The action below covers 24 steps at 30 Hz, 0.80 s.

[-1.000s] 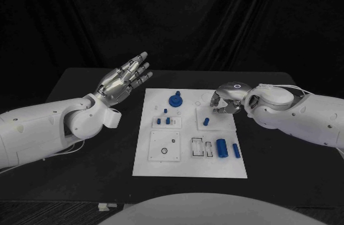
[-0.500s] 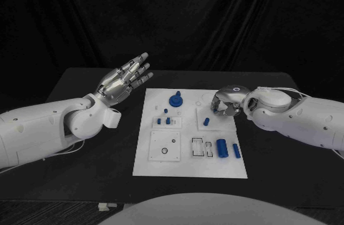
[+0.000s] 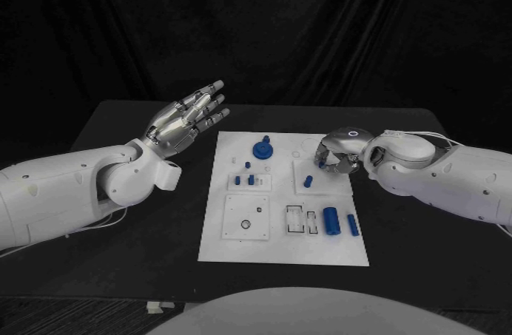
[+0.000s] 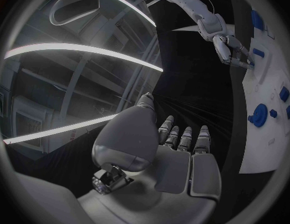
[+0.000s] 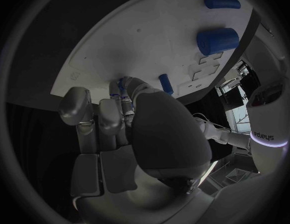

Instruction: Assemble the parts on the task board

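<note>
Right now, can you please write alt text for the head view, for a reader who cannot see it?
The right hand reaches over the far right corner of the white task board, fingers curled down beside a small blue part. The left hand is raised, open, left of the board.

Left hand is up off the table, left of the board, fingers spread, holding nothing. Right hand hangs over the board's far right corner, fingers curled down; whether it grips anything, can't tell. Just near of it lies a small blue peg. A blue knob stands at the far middle, small blue pegs near of it. Two blue cylinders lie at the near right, beside the slots.
</note>
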Each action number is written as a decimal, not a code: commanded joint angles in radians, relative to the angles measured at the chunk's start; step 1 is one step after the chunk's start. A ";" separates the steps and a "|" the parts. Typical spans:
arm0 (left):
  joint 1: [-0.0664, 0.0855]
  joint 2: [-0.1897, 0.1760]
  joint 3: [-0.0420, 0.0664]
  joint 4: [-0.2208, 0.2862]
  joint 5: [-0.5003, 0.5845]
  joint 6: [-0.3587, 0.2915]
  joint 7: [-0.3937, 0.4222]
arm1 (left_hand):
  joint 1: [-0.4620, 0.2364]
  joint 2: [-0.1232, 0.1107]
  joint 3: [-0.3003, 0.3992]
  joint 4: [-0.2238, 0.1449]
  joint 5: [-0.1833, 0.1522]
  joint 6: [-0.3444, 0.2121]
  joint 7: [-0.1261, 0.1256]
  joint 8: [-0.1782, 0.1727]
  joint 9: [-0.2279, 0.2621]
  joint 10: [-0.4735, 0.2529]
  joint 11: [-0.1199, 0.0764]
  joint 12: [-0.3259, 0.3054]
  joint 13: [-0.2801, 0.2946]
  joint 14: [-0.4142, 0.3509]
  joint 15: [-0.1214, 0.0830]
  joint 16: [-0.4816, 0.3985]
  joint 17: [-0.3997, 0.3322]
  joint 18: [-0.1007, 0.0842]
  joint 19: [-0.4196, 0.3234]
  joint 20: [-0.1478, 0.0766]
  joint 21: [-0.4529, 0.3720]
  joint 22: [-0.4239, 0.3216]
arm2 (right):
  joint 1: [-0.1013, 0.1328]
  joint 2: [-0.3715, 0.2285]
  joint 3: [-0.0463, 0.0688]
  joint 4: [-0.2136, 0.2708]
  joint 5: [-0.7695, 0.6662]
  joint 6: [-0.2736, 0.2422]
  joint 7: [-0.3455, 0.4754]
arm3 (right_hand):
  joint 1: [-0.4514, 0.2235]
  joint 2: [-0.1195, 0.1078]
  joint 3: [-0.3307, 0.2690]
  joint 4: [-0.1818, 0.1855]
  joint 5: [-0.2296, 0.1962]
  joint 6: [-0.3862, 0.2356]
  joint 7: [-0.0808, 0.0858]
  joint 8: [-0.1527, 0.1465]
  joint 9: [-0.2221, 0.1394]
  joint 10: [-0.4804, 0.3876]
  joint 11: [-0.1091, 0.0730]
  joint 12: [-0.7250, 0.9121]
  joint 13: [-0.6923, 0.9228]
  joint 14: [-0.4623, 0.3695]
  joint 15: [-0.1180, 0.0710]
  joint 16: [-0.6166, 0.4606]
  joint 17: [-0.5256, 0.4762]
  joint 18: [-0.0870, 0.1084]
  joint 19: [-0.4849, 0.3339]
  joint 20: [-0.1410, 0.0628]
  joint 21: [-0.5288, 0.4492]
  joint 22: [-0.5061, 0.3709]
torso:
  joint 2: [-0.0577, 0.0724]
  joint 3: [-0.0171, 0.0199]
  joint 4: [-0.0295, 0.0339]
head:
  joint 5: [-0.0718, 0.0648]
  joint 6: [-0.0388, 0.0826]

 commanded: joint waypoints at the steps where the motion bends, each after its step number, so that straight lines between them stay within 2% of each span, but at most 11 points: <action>1: -0.002 0.002 0.001 0.000 0.002 0.014 0.038 | 0.008 0.001 0.001 -0.005 0.005 0.006 -0.001 0.004 0.001 0.001 0.010 0.006 0.001 0.001 0.007 -0.004 -0.001 0.010 0.000 0.010 0.004 0.002 | -0.004 -0.006 -0.001 0.004 0.004 -0.046 0.008 | 0.014 0.007 0.010 -0.010 -0.014 0.007 -0.001 0.004 0.004 0.017 -0.004 0.006 0.002 0.001 -0.006 -0.002 0.003 0.008 0.000 -0.005 0.002 0.130 | 0.000 0.0001 -0.0002 | 0.004 0.000; 13: -0.003 0.005 0.001 -0.006 0.002 0.012 0.027 | 0.044 0.009 0.006 -0.031 0.050 0.013 0.007 0.009 0.001 0.002 0.019 0.010 0.002 0.001 0.012 -0.004 -0.001 0.009 0.002 0.019 0.005 0.005 | 0.003 -0.033 -0.001 0.035 0.024 -0.113 0.010 | 0.006 0.009 0.010 -0.018 -0.036 0.021 -0.006 0.009 0.010 0.033 -0.009 0.009 0.004 0.005 -0.010 0.001 0.010 0.006 0.002 -0.009 0.009 0.131 | 0.000 -0.0003 -0.0001 | 0.011 0.000; 17: -0.004 0.007 0.001 -0.008 0.002 0.010 0.022 | 0.048 0.010 0.006 -0.035 0.057 0.013 0.008 0.010 0.002 0.002 0.020 0.011 0.002 0.001 0.013 -0.004 -0.001 0.009 0.002 0.021 0.005 0.006 | 0.020 -0.046 -0.001 0.054 0.025 -0.125 0.004 | 0.001 0.008 0.008 -0.019 -0.051 0.027 -0.008 0.011 0.013 0.037 -0.011 0.008 0.003 0.006 -0.011 0.001 0.011 0.006 0.002 -0.011 0.010 0.131 | 0.000 0.0001 0.0000 | 0.011 0.000; 24: -0.004 0.010 0.001 -0.012 0.002 0.009 0.015 | 0.051 0.012 0.007 -0.037 0.060 0.014 0.009 0.010 0.002 0.002 0.021 0.011 0.002 0.001 0.014 -0.004 -0.001 0.009 0.003 0.022 0.005 0.007 | 0.070 -0.069 -0.001 0.103 0.025 -0.127 -0.017 | -0.008 0.010 0.005 -0.017 -0.075 0.029 -0.010 0.010 0.015 0.038 -0.012 0.003 0.002 0.007 -0.012 0.000 0.010 0.006 0.003 -0.012 0.010 0.131 | -0.001 -0.0009 -0.0003 | 0.013 0.000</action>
